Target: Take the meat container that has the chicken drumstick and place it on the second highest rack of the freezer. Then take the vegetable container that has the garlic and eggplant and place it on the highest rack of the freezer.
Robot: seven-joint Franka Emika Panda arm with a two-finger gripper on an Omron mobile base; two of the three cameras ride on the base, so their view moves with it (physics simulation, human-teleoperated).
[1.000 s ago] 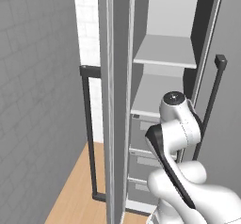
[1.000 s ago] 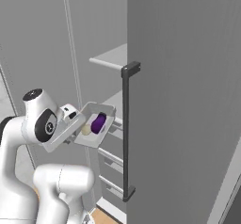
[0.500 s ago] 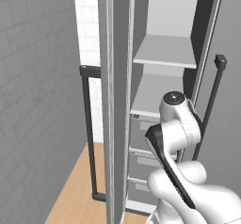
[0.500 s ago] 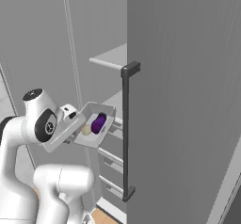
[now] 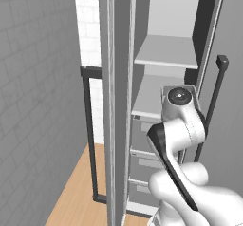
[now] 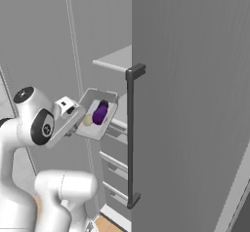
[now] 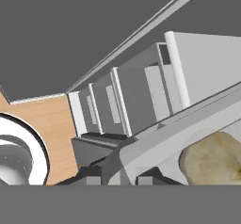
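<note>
I've got the gripper (image 6: 73,120) clamped on the near rim of the vegetable container (image 6: 99,115), garlic (image 6: 88,120) and eggplant (image 6: 100,113) inside. Compared with a second ago it has clearly risen, but it's still below the freezer's highest rack (image 6: 113,59); more lift needed.

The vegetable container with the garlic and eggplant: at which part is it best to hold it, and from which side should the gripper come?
Grip the vegetable container at its thin rim wall on the short end beside the garlic, coming from outside that end, as the gripper seems to do. The tray is shallow and open, so a wall fits between the fingers, and the eggplant stays untouched.
</note>
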